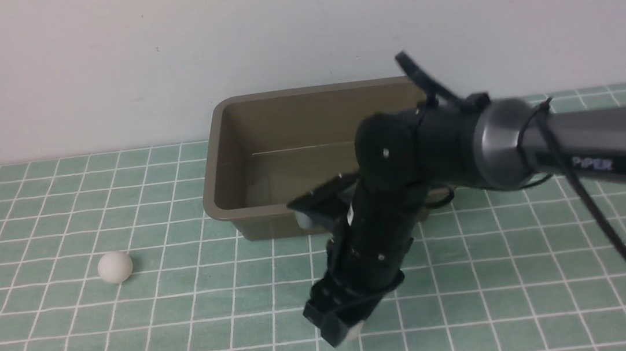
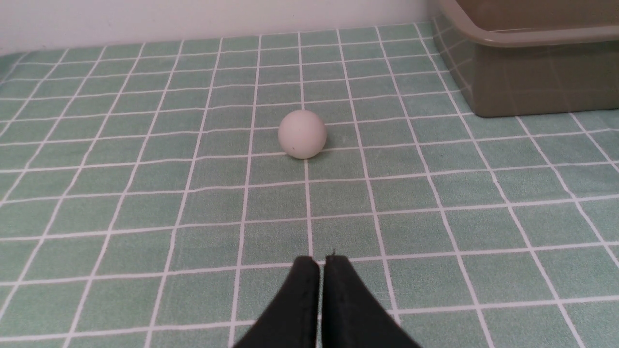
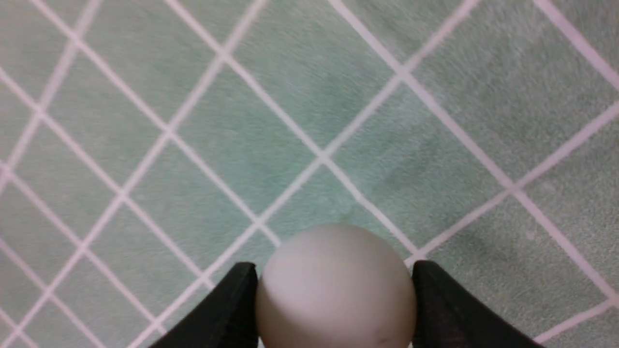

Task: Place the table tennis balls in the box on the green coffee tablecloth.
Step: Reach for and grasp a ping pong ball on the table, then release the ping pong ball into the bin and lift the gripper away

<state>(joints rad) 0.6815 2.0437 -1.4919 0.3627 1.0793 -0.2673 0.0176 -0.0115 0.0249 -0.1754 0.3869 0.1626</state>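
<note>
white ball (image 3: 334, 295) clamped in right tool (image 3: 333, 271) | left tool (image 2: 321, 262) pressed together | second ball (image 2: 302, 134) loose on cloth (image 2: 145, 193)

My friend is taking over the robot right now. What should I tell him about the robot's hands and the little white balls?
Right gripper: shut on the first ball, low over the green cloth, in front of the box.
Left gripper: shut and empty, facing the second ball, which lies on the cloth left of the box.
Done: no ball shows in the box, though the right arm hides part of it.
Left: carry the first ball to the box and drop it in, then fetch the second ball. No third ball is in view.
</note>
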